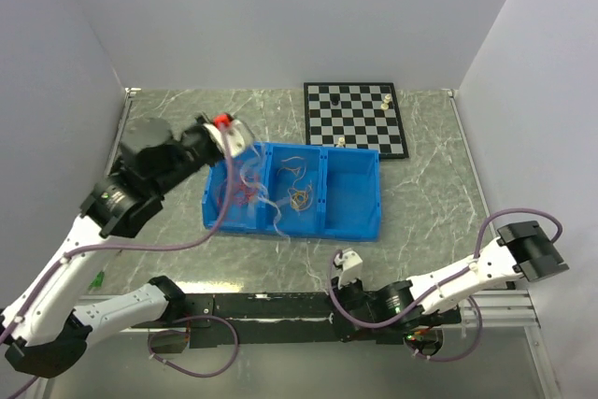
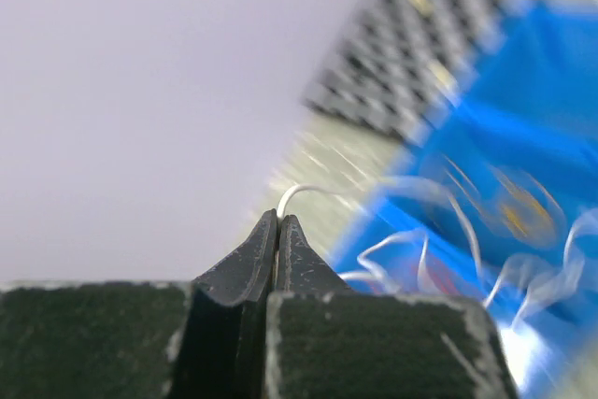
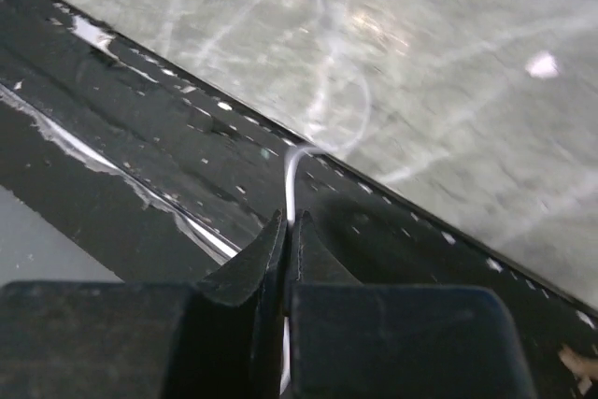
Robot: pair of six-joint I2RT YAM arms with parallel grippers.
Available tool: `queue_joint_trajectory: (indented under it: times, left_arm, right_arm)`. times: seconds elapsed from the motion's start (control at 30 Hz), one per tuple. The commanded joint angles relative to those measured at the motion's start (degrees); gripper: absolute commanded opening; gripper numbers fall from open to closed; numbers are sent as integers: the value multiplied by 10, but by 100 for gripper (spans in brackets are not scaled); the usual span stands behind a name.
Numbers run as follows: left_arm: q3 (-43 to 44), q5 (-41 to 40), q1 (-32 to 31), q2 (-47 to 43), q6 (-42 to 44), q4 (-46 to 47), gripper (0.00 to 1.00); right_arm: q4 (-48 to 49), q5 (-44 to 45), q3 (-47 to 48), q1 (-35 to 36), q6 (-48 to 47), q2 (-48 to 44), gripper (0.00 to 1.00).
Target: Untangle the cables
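Cables, a clump of thin white wires (image 1: 245,189), are hung over the left compartment of the blue plastic bin (image 1: 353,201) from the left gripper (image 2: 278,221), which is clamped on a white strand. Rightward, at the near table edge, a white strand (image 3: 295,170) is pinched in the closed right gripper (image 3: 290,223), away from the bin.

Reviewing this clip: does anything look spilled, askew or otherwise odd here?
Yes. A white wire trails over the blue bin's front wall onto the table. The right end effector is shut on a white strand over the black rail at the table's near edge, away from the bin.
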Motion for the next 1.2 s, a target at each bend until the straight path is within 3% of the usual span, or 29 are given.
queue_joint_trajectory:
  times: [0.0, 0.17, 0.3, 0.47, 0.6, 0.83, 0.93, 1.07, 1.17]
  left_arm:
    - [94, -57, 10, -16, -17, 188, 1]
    - [220, -50, 9, 17, -26, 224, 1]
    - [261, -43, 9, 31, -13, 230, 1]
    - [260, -132, 9, 36, 57, 421, 1]
    - [344, -191, 10, 82, 126, 505, 1]
    - [476, -215, 9, 162, 250, 611, 1]
    - [504, -220, 9, 176, 251, 583, 1]
    - [405, -193, 9, 113, 195, 495, 1]
    - [340, -166, 9, 76, 158, 424, 1]
  right_arm:
    - [-105, 45, -5, 28, 120, -14, 0]
    - [-124, 54, 25, 31, 136, 21, 0]
    - [-243, 119, 101, 31, 164, 16, 0]
    - [-319, 150, 83, 31, 216, -106, 0]
    - [-305, 142, 41, 31, 224, -181, 0]
    - [-432, 114, 84, 31, 396, -50, 0]
    - [-493, 128, 119, 40, 449, -4, 0]
    - [-562, 229, 241, 39, 387, -20, 0]
    - [-593, 313, 357, 27, 289, -44, 0]
